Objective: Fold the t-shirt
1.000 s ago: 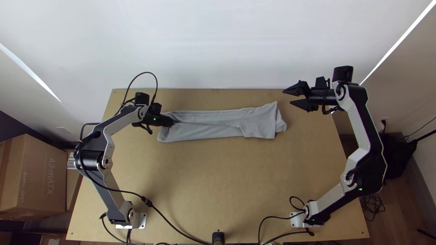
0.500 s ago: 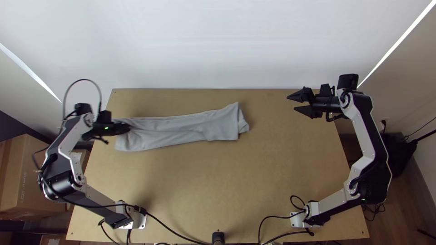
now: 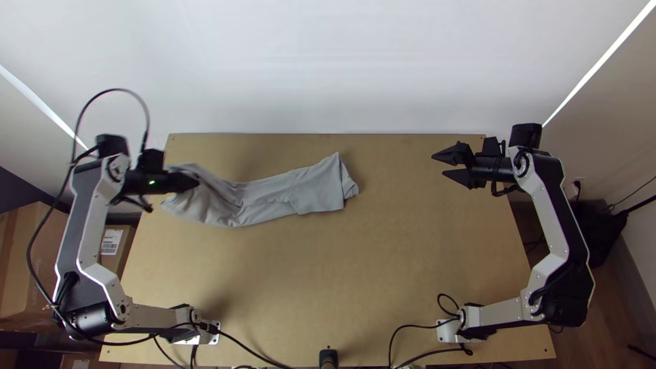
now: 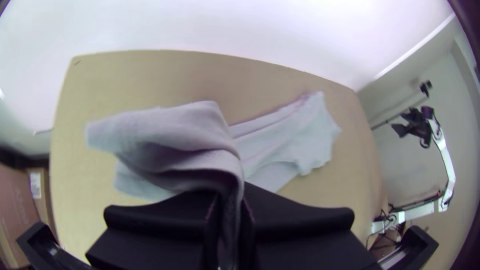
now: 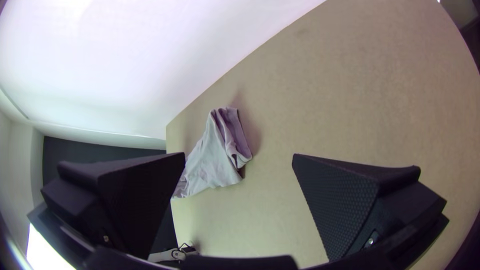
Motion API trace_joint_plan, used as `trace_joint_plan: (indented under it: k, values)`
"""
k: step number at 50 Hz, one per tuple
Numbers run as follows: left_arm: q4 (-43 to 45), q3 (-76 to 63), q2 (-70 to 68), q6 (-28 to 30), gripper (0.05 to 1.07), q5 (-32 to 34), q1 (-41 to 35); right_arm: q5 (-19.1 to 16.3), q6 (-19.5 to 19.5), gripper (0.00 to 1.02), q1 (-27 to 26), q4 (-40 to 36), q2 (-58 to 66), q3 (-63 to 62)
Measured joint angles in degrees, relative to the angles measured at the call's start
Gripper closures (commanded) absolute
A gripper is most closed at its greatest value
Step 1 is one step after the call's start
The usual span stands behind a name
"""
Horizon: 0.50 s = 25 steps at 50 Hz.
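Shirt [image 3: 318, 188] shifted left | left fingers [image 3: 183, 182] pinch bunched cloth | right fingers [image 3: 452, 153] spread apart

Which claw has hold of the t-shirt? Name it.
The left claw: it is shut on the t-shirt, while the right claw is open, away from it.

In the top view, motion blurs the left hand [image 3: 196, 182] and the t-shirt's [image 3: 311, 190] raised end. Its gripped fabric disappears between that hand's fingers. The right wrist view has one finger [image 5: 135, 200] of the right hand [image 3: 439, 165] covering some cloth, and its edge crops the tabletop [image 3: 396, 260].
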Motion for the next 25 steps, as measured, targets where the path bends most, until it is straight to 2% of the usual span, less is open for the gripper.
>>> trace_joint_plan:
  k: [12,25]
  values:
    - [5.0,7.9,2.8,-12.2,1.04,-3.9,-19.7,0.0,0.0,0.04,0.0,0.2,-4.1,-2.8]
    - [8.9,15.8,13.7,-19.5,1.04,-8.8,-30.4,0.1,0.0,0.04,-0.1,0.4,-8.5,-6.8]
